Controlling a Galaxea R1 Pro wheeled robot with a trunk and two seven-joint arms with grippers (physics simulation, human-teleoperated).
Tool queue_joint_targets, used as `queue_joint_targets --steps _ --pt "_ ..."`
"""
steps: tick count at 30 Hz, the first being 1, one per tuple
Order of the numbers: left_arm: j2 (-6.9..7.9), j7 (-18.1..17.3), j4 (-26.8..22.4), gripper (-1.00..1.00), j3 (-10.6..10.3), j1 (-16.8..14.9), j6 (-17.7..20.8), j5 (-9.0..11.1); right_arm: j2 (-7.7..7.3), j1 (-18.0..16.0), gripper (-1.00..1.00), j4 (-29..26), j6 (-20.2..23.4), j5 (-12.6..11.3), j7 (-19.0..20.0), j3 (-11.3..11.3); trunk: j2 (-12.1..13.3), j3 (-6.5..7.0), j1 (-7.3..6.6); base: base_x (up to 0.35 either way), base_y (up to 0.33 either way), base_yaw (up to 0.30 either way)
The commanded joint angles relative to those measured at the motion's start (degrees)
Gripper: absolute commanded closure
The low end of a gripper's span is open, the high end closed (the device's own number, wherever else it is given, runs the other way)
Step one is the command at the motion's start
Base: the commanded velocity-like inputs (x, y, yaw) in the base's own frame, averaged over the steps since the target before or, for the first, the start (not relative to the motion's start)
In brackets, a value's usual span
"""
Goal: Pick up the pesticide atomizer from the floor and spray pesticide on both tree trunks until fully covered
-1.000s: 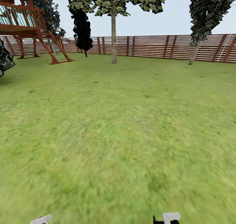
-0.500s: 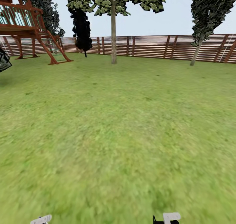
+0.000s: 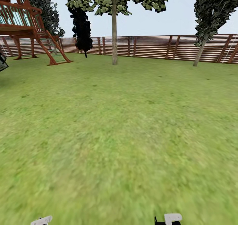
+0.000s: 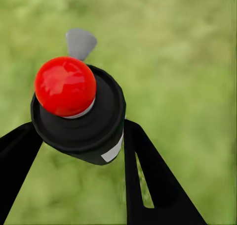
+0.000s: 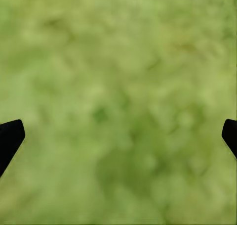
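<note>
My left gripper [image 4: 79, 136] is clamped on the pesticide atomizer [image 4: 79, 116], red tip toward the wrist camera; my right gripper [image 5: 118, 131] hangs spread over grass. Head camera adds several trees [image 3: 114, 30] [image 3: 211, 17] before the fence [image 3: 152, 47].

The pesticide atomizer [image 4: 81, 118] has a matt black, plastic-looking body with a white band, topped by a glossy, smooth red tip that catches highlights. The black fingers [image 4: 148, 180] gripping it look smooth and matt, like plastic. The lawn [image 3: 119, 136] is a rough, mottled green, matt throughout. The fence [image 3: 158, 47] shows brown wooden slats, and the play structure [image 3: 29, 27] has a reddish wood finish. The nearer tree trunk [image 3: 114, 37] looks smooth and pale grey-brown.
</note>
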Motion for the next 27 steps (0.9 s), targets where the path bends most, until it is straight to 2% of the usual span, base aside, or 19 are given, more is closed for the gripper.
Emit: queue_joint_targets --steps 1,27 --pt "0.03 0.0 0.0 1.00 0.0 0.0 0.0 0.0 0.00 0.0 -1.00 0.0 0.0 0.0 0.0 0.0 0.0 0.00 0.00 0.341 0.000 0.000" --pt "0.05 0.0 0.0 1.00 0.0 0.0 0.0 0.0 -0.09 0.0 -1.00 0.0 -0.1 0.0 -0.2 -0.1 0.0 0.00 0.00 0.341 0.000 0.000"
